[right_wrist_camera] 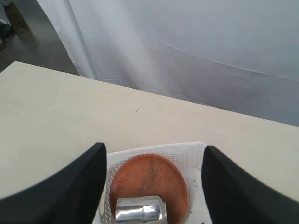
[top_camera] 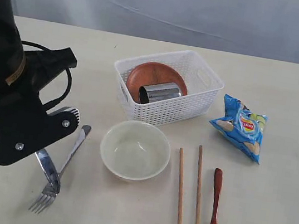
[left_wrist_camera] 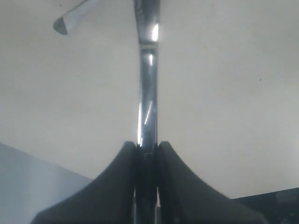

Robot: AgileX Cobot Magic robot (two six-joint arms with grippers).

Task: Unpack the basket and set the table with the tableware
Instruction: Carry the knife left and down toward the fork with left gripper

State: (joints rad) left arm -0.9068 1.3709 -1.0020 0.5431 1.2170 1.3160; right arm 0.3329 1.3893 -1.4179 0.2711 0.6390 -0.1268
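Left claw (left_wrist_camera: 147,145) pinches the knife (left_wrist_camera: 147,93) — its long axis runs straight out from the claw, just beside the fork (top_camera: 71,154) on the desk (top_camera: 275,215); right claw (right_wrist_camera: 154,149), spread wide, faces the basket (right_wrist_camera: 187,147).

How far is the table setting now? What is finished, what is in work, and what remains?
Done: bowl, chopsticks, spoon and fork lie on the table. In hand: the left gripper is shut on the knife, by the fork. Left: plate and steel cup sit in the basket; the right gripper is open above them.
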